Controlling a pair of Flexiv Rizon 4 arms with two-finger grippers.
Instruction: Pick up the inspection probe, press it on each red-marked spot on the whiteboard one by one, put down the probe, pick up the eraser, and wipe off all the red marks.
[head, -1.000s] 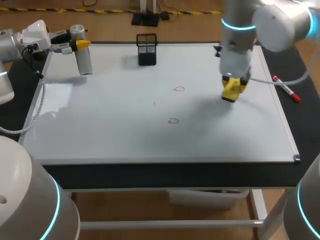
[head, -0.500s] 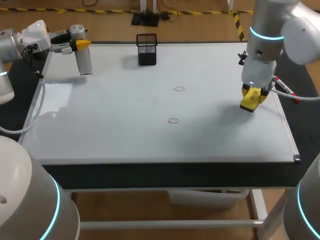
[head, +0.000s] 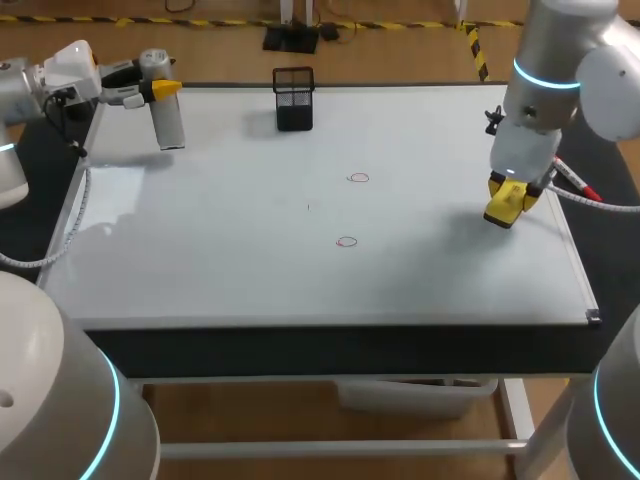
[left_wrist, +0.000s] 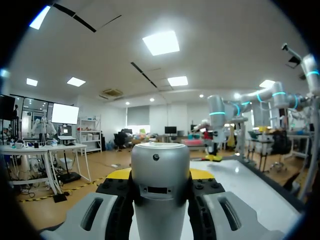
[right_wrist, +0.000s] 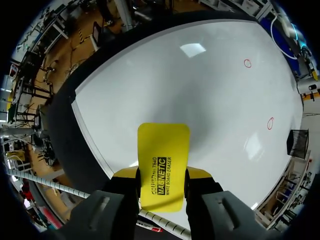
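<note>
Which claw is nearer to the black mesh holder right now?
Left. The left claw, shut on the probe, is to the mesh holder's left at the whiteboard's far corner; the right claw, shut on the eraser, hangs over the board's right side, farther off.

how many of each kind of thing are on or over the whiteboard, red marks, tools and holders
red marks: 2
tools: 2, the probe and the eraser
mesh holder: 1
total: 5
</note>
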